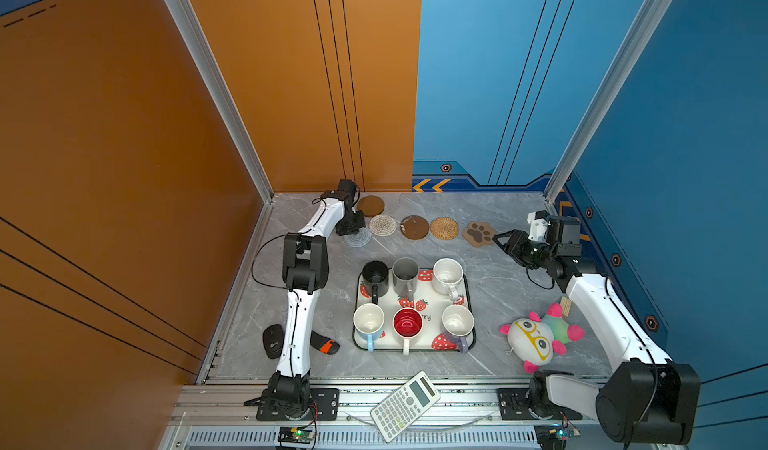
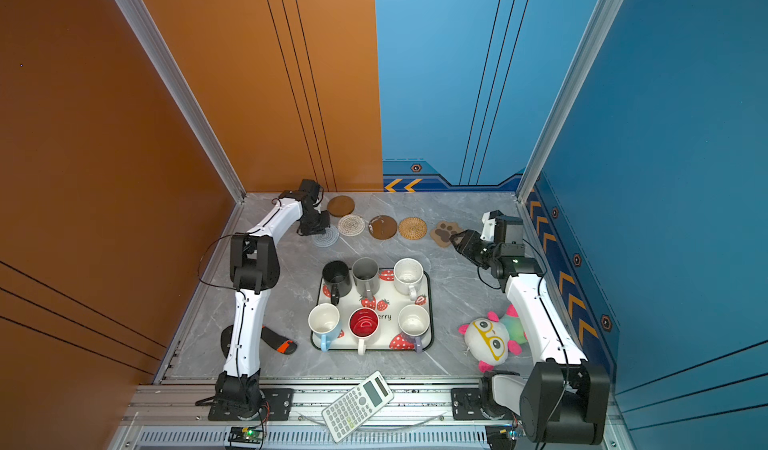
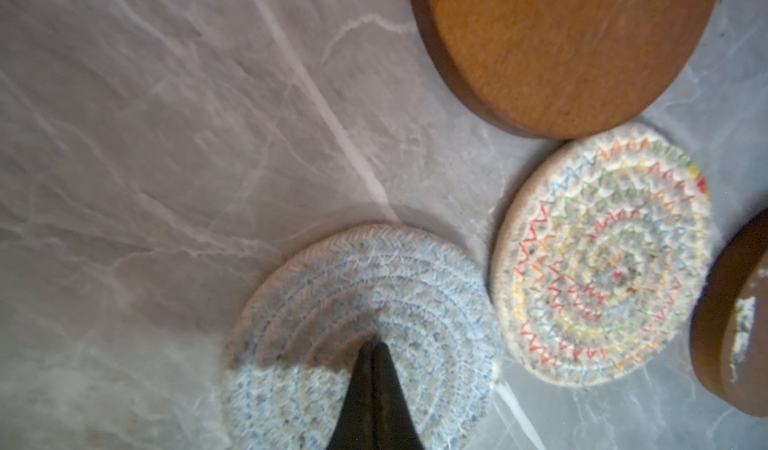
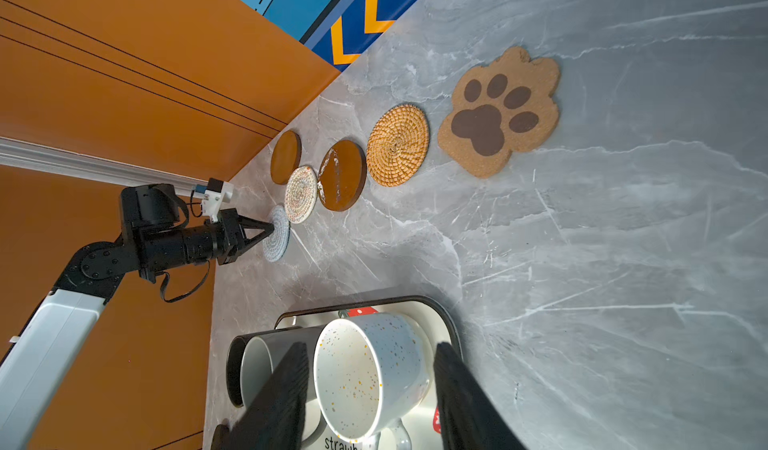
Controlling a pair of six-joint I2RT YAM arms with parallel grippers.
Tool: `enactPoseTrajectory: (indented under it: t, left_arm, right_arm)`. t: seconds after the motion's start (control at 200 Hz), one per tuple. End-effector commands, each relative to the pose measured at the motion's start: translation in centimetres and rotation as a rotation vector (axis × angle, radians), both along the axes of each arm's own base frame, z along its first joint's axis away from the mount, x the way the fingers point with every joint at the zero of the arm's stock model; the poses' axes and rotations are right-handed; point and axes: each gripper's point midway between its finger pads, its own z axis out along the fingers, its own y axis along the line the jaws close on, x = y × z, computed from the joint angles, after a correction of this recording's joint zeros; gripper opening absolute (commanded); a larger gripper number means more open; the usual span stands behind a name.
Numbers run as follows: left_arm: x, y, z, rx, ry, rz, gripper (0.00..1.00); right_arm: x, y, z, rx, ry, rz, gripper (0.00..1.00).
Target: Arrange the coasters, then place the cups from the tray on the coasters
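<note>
Up close, a calculator (image 1: 405, 406) sits on the metal rail (image 1: 232, 396) at the front. Next comes the strawberry tray (image 1: 432, 327) in the middle of the grey marble table (image 1: 519, 286). All six mugs (image 1: 407, 323) are in it, so none has a mat under it yet. Farther back is the row of coasters (image 1: 444, 228). The right gripper (image 1: 498, 239) hangs just beside the paw coaster (image 1: 478, 233), its jaws partly apart and holding nothing. The left gripper (image 3: 372, 346) is pinched tight with nothing between its jaws, and its tips rest on the grey woven coaster (image 3: 361, 286). That one lies a bit nearer than the row, just beside the white woven coaster (image 1: 382, 225). The plain brown disc (image 1: 370, 206) lies behind the row. I think the next job is to bring that disc into line. It is round, so no side matters, and the left arm is nearer. Past them stand an orange wall (image 1: 291, 95) and a blue wall (image 1: 498, 74).
</note>
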Motion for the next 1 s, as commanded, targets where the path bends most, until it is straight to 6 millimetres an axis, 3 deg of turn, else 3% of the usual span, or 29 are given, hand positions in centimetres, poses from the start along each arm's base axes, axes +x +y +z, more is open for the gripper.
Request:
enactPoseTrajectory:
  t: [0.0, 0.145, 0.351, 0.476, 0.611, 0.841, 0.992]
  left_arm:
    - [0.0, 1.4, -1.9, 0.036, 0.041, 0.048, 0.05]
    - [0.1, 1.2, -0.3, 0.03, 0.014, 0.053, 0.08]
    - [1.0, 0.4, 4.8, 0.052, -0.096, 0.011, 0.22]
    - [1.9, -0.9, 7.8, 0.034, -0.168, -0.016, 0.35]
    - [3.1, -2.9, 9.6, 0.031, -0.234, -0.065, 0.51]
    - [5.8, -6.1, 9.4, 0.116, -0.337, -0.156, 0.68]
    - [7.3, -6.7, 7.4, 0.141, -0.371, -0.144, 0.74]
  right_arm:
    - [-0.3, -0.5, 1.0, -0.008, -0.006, -0.022, 0.48]
    - [-0.5, -0.6, 1.2, -0.011, -0.011, -0.025, 0.48]
    - [-0.5, -0.6, 1.1, -0.013, -0.009, -0.027, 0.49]
    - [-0.4, -0.6, 0.9, -0.014, -0.004, -0.028, 0.49]
    - [-0.3, -0.7, 0.5, -0.016, 0.004, -0.031, 0.49]
    - [0.0, -0.8, 0.0, -0.016, 0.019, -0.033, 0.49]
    - [-0.1, -0.9, -0.4, -0.02, 0.029, -0.039, 0.49]
